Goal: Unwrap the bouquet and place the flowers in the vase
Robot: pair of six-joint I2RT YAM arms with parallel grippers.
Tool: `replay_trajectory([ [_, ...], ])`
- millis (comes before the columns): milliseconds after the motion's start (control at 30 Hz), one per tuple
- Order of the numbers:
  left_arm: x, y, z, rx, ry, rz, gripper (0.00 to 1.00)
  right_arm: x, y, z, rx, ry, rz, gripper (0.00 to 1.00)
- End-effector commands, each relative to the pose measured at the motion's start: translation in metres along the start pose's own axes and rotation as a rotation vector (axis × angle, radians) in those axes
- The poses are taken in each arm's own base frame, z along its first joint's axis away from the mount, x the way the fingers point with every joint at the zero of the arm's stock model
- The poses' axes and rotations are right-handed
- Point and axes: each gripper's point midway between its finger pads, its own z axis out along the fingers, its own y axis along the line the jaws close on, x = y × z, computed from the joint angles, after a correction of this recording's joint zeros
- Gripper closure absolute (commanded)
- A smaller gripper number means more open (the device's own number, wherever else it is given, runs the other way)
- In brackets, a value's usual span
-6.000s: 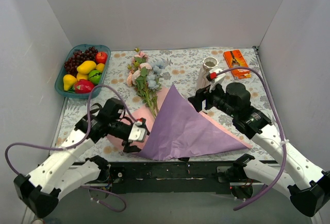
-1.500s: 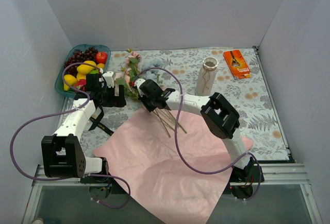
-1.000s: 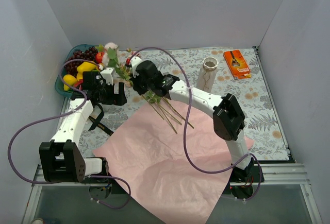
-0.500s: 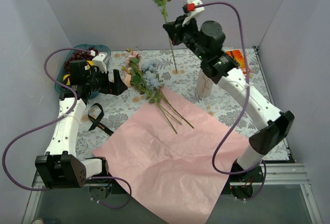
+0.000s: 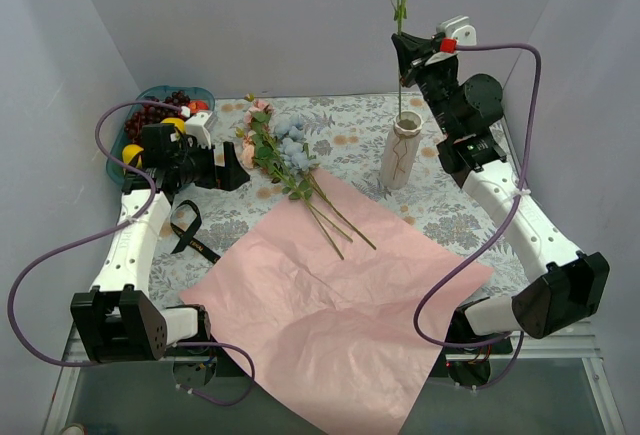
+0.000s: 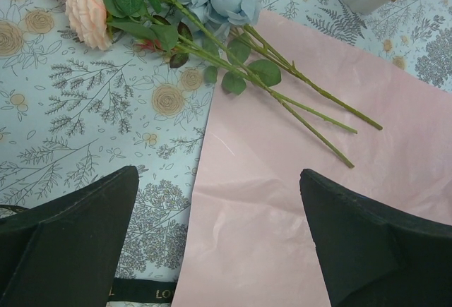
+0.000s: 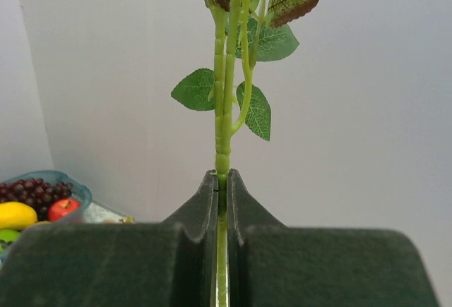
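- Cream-white ceramic vase [image 5: 398,155], one, tall and narrow with a flared rim and brownish veining, upright right of centre in the top view.
- Green plastic-looking stem [image 7: 222,130], one, jointed and leafy at the top, held vertical over the vase with its lower tip right at the rim; inside or just above, cannot tell.
- Right claw [image 7: 222,180] pressed together on that stem, pinching it between dark matte pads [image 7: 198,208]; right arm stretched high from the lower right, wrist at upper right above the vase.
- Flowers [image 5: 283,155] lying loose on the worktop left of centre: two peach-pink roses, a cluster of pale blue blooms, broad green leaves, three bare stem ends resting on the paper.
- Pink paper [image 5: 330,305], one crinkled sheet spread flat, overhanging the near edge.
- Black ribbon [image 5: 188,230], one, looped on the flower-printed cloth [image 5: 480,205] at left, just beside the sheet.
- Left claw [image 5: 237,177] spread wide, gripping nothing, poised above the stems and the paper's edge; left arm reared up along the left side, forearm bent toward centre.
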Motion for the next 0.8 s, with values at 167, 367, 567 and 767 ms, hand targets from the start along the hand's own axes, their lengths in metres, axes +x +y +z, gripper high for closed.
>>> replay_trajectory([
  [167,0.001,0.004,0.004,0.016,0.003,0.029,0.02,-0.017,-0.038,-0.013,0.041,-0.143,-0.074,0.99],
  [367,0.008,0.006,0.009,0.027,0.034,0.030,0.02,-0.006,-0.054,-0.021,0.043,-0.170,-0.063,0.99],
  [567,0.011,0.008,0.013,0.031,0.059,0.020,0.02,0.012,-0.056,-0.021,0.020,-0.197,-0.003,0.99],
  [767,0.014,0.010,0.014,0.024,0.072,0.017,0.02,0.040,-0.051,-0.024,-0.009,-0.201,0.048,0.99],
])
